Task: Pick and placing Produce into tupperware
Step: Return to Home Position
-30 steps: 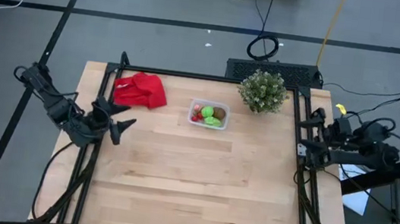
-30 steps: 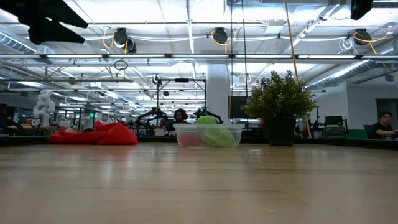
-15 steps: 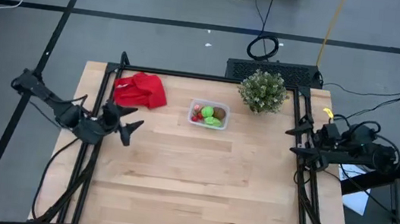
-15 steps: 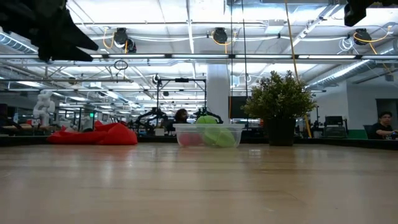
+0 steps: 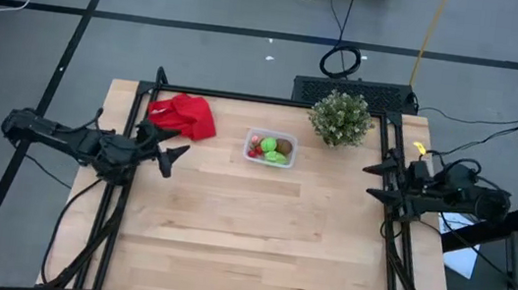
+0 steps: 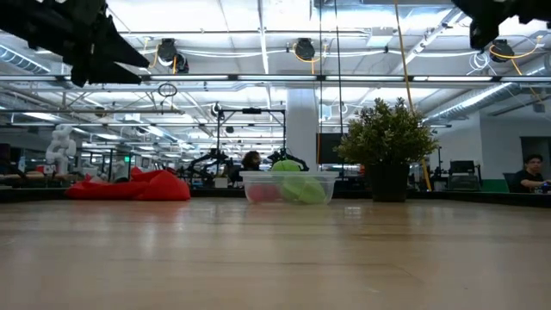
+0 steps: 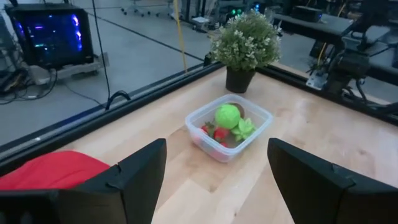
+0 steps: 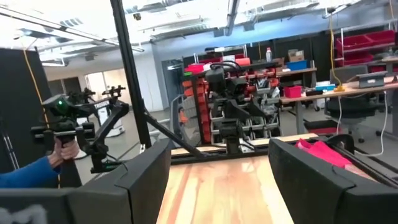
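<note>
The clear tupperware stands on the table's far middle, also in the low view and the left wrist view. The produce lies inside it: two green pieces, red pieces and a brown one. My left gripper hovers open above the table's left edge, beside the red cloth and pointing toward the container. It is high up in the low view. My right gripper hovers open over the right edge, pointing left. Nothing lies between either gripper's fingers.
A red cloth lies crumpled at the far left corner. A potted plant stands at the far right, close to the container. Black frame rails run along the table's left and right edges. People sit in the room beyond.
My left gripper has swung toward the far edge and the red cloth, turning until it points across the table toward the container, and has sunk a little. My right gripper has come down and moved slightly toward the table's left. Both stay open. The container and produce have not moved.
</note>
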`<state>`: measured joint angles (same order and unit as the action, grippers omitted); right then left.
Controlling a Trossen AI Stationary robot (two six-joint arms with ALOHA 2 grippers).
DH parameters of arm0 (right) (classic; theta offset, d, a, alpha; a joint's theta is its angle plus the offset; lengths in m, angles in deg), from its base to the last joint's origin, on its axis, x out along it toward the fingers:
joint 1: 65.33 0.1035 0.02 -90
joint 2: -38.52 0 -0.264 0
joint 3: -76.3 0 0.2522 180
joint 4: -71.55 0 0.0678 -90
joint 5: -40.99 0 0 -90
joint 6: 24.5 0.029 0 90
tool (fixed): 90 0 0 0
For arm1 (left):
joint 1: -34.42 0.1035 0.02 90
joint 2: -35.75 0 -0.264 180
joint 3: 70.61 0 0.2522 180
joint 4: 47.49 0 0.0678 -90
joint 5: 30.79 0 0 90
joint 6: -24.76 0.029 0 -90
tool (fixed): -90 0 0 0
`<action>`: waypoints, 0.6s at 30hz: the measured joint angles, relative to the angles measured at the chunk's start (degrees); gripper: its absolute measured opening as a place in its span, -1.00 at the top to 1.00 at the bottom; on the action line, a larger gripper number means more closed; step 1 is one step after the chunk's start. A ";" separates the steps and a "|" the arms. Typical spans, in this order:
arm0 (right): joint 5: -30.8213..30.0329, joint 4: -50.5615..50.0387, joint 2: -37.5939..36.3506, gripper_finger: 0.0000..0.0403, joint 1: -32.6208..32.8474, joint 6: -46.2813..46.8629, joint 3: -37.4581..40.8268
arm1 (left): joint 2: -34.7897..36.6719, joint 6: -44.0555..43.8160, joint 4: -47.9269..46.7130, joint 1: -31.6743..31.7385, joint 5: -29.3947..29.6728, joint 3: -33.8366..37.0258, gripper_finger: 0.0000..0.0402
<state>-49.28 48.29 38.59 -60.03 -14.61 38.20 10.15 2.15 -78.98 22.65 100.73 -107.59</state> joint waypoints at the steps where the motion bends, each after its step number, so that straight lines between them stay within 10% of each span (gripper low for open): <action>1: -0.04 1.40 0.00 -0.30 -0.01 -0.62 1.11 | -0.28 0.03 1.50 0.15 -0.07 0.78 -0.40; 18: 6.18 15.17 0.00 -0.30 -7.31 -1.30 18.13 | -0.21 4.25 22.52 0.26 -4.16 15.53 -0.40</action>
<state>-43.10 63.46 38.59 -67.34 -15.92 56.33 9.95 6.40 -56.46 22.91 96.57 -92.05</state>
